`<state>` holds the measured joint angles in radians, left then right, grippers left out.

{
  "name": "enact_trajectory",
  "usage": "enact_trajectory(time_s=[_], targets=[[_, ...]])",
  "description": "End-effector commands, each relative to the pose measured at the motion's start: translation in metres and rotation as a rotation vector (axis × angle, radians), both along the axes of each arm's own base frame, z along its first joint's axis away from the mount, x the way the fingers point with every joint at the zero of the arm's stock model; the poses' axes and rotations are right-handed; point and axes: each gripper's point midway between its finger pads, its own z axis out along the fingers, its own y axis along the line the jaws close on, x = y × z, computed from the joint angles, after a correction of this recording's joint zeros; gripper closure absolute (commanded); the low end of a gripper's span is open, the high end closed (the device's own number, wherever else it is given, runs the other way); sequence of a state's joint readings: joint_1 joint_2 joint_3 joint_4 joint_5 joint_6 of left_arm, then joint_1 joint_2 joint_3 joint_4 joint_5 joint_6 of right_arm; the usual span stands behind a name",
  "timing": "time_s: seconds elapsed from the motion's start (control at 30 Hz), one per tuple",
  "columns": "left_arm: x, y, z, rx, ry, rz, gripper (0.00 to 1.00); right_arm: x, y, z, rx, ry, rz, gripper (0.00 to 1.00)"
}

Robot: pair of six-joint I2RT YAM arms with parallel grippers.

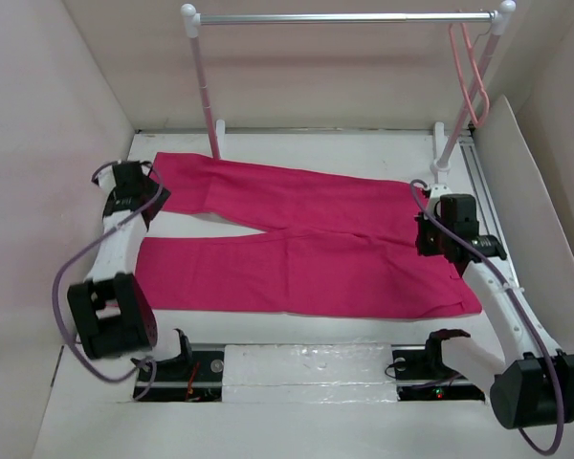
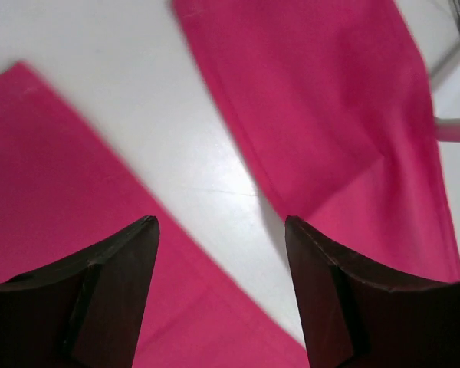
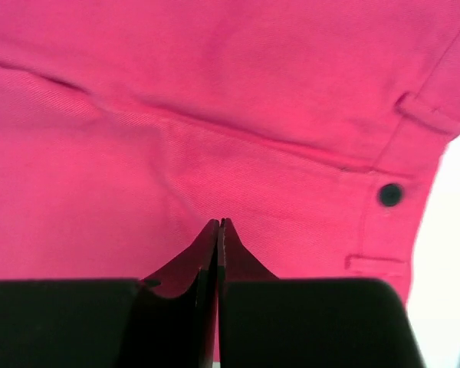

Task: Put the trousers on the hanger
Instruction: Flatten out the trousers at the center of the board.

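The magenta trousers [image 1: 306, 239] lie flat on the white table, legs pointing left and waist at the right. The pale-pink hanger [image 1: 471, 76] hangs by its hook at the right end of the rack bar. My left gripper [image 1: 139, 191] is open above the leg ends; in the left wrist view it [image 2: 221, 226] hovers over the bare gap between the two legs [image 2: 330, 115]. My right gripper [image 1: 430, 234] is shut above the waist; in the right wrist view it [image 3: 218, 222] shows its tips pressed together over the cloth [image 3: 215, 115], left of the dark waist button [image 3: 390, 194]. No cloth shows between them.
A rack with white posts and a silver bar [image 1: 344, 17] stands at the back of the table. Its left post [image 1: 206, 86] rises by the far leg's end. White walls close in on the left, back and right. A metal rail [image 1: 483, 191] runs along the right side.
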<state>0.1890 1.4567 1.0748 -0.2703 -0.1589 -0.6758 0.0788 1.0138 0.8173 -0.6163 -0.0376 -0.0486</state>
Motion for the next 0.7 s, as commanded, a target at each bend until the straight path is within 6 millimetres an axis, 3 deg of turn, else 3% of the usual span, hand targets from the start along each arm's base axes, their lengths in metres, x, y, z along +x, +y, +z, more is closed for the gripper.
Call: enact_trajectory(time_s=[0.0,0.07,0.13,0.17,0.2,0.33,0.47,0.5,0.6,0.63,0.67], targets=[[-0.053,0.019,-0.031,-0.051,0.069,0.076,0.36,-0.001,0.022,0.002,0.082,-0.040,0.088,1.00],[-0.070,0.025,-0.043,-0.019,0.112,0.095,0.36,-0.007,0.027,-0.013,0.086,0.001,0.114,0.98],[-0.074,0.024,-0.057,-0.024,0.156,0.083,0.36,-0.010,0.036,-0.021,0.087,0.022,0.163,0.92],[-0.077,0.022,-0.063,-0.038,0.179,0.087,0.37,-0.011,0.036,-0.025,0.080,0.042,0.167,0.82],[-0.087,0.018,-0.082,-0.064,0.248,0.089,0.40,-0.010,0.039,-0.027,0.075,0.049,0.196,0.64],[-0.090,0.016,-0.101,-0.080,0.267,0.097,0.47,-0.011,0.045,-0.025,0.084,0.040,0.221,0.56],[-0.079,0.021,-0.122,-0.097,0.296,0.128,0.60,-0.014,0.046,-0.023,0.091,0.030,0.215,0.54],[-0.079,0.021,-0.139,-0.113,0.344,0.137,0.60,-0.014,0.045,-0.024,0.088,0.029,0.212,0.54],[-0.059,0.022,-0.147,-0.127,0.390,0.147,0.64,-0.010,0.040,-0.025,0.066,0.022,0.186,0.54],[-0.038,0.023,-0.137,-0.121,0.348,0.131,0.64,-0.009,0.040,-0.025,0.064,0.020,0.186,0.54],[-0.031,0.024,-0.135,-0.128,0.341,0.129,0.64,-0.007,0.036,-0.026,0.063,0.023,0.169,0.54]])
